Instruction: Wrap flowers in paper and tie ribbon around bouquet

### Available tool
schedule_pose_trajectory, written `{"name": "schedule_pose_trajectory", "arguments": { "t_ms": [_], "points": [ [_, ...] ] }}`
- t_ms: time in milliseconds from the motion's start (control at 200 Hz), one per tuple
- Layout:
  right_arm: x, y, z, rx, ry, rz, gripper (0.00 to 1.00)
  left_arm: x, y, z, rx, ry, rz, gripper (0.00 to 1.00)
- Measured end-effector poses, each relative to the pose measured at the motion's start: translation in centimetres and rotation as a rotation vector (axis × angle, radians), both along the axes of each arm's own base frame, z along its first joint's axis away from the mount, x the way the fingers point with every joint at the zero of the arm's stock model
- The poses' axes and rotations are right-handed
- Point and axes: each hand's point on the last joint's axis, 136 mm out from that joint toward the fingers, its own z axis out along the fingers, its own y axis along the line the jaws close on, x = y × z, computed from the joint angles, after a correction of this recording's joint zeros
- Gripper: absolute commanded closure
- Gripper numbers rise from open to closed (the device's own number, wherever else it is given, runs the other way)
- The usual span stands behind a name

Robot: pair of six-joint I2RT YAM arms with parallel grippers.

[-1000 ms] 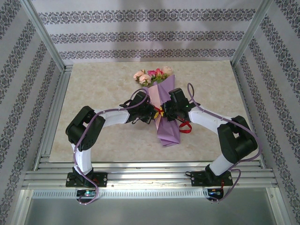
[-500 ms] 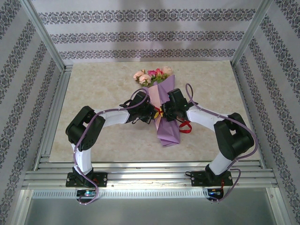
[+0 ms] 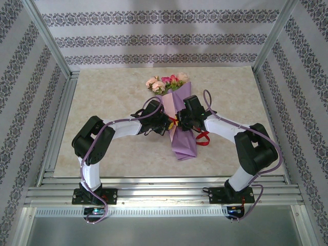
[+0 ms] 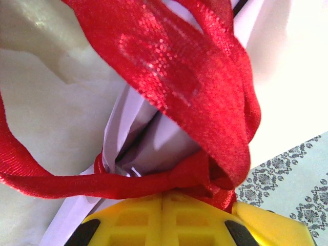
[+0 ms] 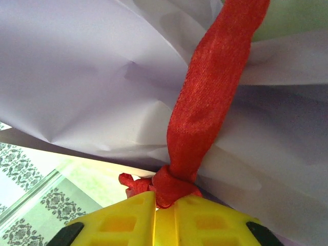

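Observation:
The bouquet lies in mid-table with the flowers (image 3: 166,83) at its far end and the purple paper (image 3: 182,139) cone pointing toward me. The red ribbon (image 3: 203,138) circles the cone's middle, a loose loop trailing on the right. My left gripper (image 3: 166,123) and right gripper (image 3: 179,121) meet at the knot on the cone's left edge. In the left wrist view the yellow fingertips (image 4: 138,218) are pressed together with the ribbon (image 4: 179,87) taut across them, over the paper (image 4: 148,148). In the right wrist view the gripper (image 5: 164,197) pinches the ribbon (image 5: 205,102) knot against the paper (image 5: 92,77).
The marble-patterned table (image 3: 107,102) is bounded by aluminium rails (image 3: 61,123) on the left and patterned walls (image 3: 302,102) at the sides and back. Purple cables (image 3: 120,122) run along both arms close to the bouquet.
The right arm's elbow has drawn in slightly to the left, its gripper staying at the knot. The left arm and the bouquet have stayed still.

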Motion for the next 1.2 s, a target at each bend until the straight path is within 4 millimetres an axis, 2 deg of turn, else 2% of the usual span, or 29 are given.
{"name": "schedule_pose_trajectory", "arguments": {
  "t_ms": [305, 430, 714, 884, 1064, 1204],
  "points": [
    [0.2, -0.3, -0.3, -0.005, 0.006, -0.006, 1.0, 0.0, 0.0, 0.0, 0.0, 0.0, -0.001, 1.0],
    [0.4, -0.2, 0.1, -0.008, -0.004, -0.007, 1.0, 0.0, 0.0, 0.0, -0.002, 0.001, -0.002, 1.0],
    [1.5, 0.0, 2.8, 0.0, -0.07, -0.004, 1.0, 0.1, -0.1, 0.2, -0.005, -0.003, -0.002, 1.0],
    [1.6, 0.0, 3.2, -0.002, -0.082, -0.001, 1.0, 0.2, -0.2, 0.4, -0.007, -0.007, -0.002, 1.0],
    [1.6, -0.9, 3.4, -0.025, -0.086, -0.007, 1.0, 0.3, -0.3, 0.5, -0.009, -0.01, -0.003, 1.0],
    [2.0, -2.0, 4.4, -0.034, -0.113, -0.026, 1.0, 0.3, -0.3, 0.6, -0.009, -0.01, -0.002, 1.0]
  ]
}}
